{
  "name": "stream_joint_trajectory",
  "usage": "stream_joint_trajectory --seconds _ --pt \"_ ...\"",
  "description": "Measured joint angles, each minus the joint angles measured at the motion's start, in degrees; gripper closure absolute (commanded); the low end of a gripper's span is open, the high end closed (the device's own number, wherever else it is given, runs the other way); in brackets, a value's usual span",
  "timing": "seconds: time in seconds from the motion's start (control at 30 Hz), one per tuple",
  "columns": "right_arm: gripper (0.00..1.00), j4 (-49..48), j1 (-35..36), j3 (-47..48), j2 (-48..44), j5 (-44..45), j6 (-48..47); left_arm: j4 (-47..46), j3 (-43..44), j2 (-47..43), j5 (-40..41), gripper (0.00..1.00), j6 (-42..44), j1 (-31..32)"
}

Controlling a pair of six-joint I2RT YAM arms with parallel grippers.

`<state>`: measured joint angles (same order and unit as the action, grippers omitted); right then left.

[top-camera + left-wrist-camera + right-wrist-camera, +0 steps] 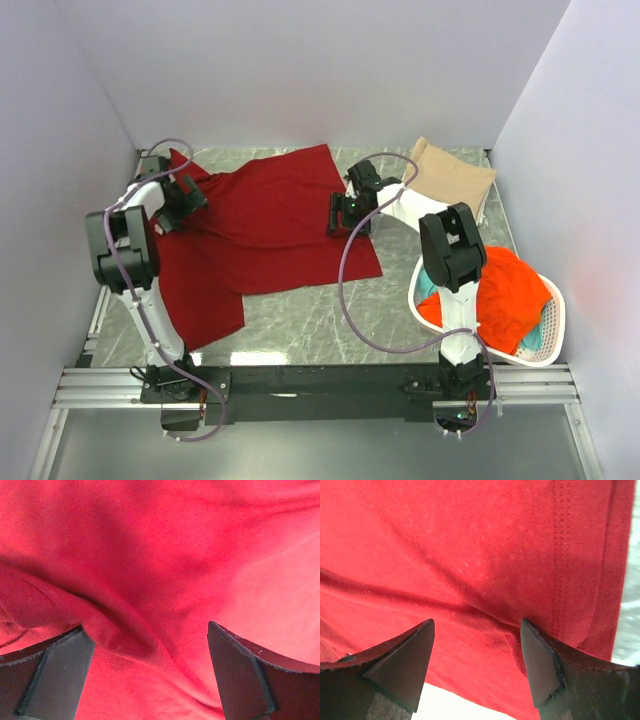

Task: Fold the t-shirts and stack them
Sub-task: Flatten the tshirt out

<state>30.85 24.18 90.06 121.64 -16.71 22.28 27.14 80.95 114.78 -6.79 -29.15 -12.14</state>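
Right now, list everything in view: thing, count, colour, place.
dark red t-shirt: one, dark red, spread on the table, left and centre
tan t-shirt: one, tan, lying flat at the far right corner
orange-red t-shirt: one, bright orange-red, heaped in the basket
teal cloth: showing in two places, teal, at the basket's left edge and lower right beside the orange-red one
laundry basket: one, white, near right of the table
table: one, grey marbled, under everything
left gripper: one, black, open, over the dark red t-shirt's left part
right gripper: one, black, open, over that shirt's right edge
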Motion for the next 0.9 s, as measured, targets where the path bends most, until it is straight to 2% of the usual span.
stream_joint_trajectory --seconds 0.2,0.47,0.77,0.9 --pt "0.24 1.0 -3.7 -1.0 -0.7 -1.0 0.9 2.5 11.6 7.5 1.1 0.03 0.3 5.3" --pt "0.24 3.7 -7.5 -1.9 -1.6 -0.2 1.9 5.6 23.9 15.0 0.8 0.03 1.0 8.5" --pt "0.24 8.4 -7.5 -1.7 -2.5 1.4 1.9 6.8 25.7 15.1 1.1 0.01 1.0 10.2" --pt "0.24 11.1 -7.1 -1.6 -4.4 2.4 1.7 7.9 22.4 9.0 2.1 0.00 0.9 10.3"
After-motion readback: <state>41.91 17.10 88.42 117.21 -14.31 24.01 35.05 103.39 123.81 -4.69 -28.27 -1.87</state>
